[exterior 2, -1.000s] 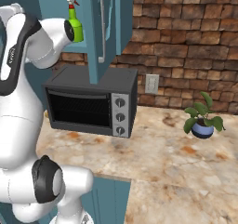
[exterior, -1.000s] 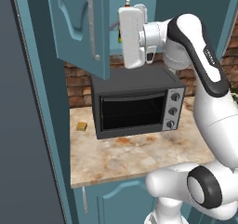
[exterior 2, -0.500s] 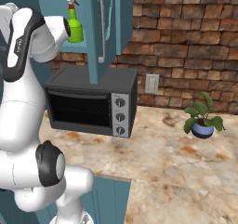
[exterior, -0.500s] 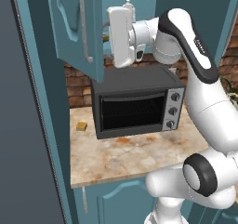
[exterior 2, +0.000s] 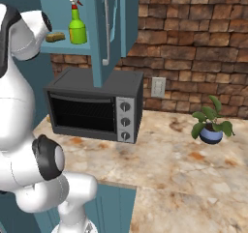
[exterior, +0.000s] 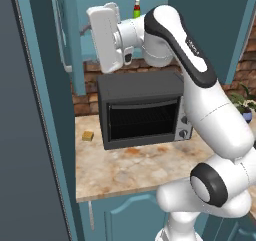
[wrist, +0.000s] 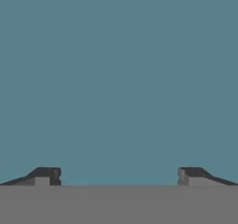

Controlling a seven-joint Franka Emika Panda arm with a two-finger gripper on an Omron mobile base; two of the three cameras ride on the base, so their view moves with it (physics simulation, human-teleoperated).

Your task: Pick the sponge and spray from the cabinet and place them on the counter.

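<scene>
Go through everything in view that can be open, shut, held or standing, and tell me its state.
cabinet: doors open.
spray: upright on the cabinet shelf, not held.
sponge: flat on the shelf beside the spray, not held.
gripper: open, holding nothing, facing a teal surface.
toaster oven: door shut, on the counter.
potted plant: upright on the counter.

Back wall: I see a brick wall (exterior 2: 193, 43), red-brown, with a pale outlet plate (exterior 2: 158, 87).
Appliance: I've got a dark toaster oven (exterior 2: 97, 106) against the bricks, door shut.
Plant: a small potted plant (exterior 2: 211, 123) well apart from it.
Below: teal base cabinet (exterior: 130, 217).
Left side: tall dark grey panel (exterior: 20, 135).
</scene>
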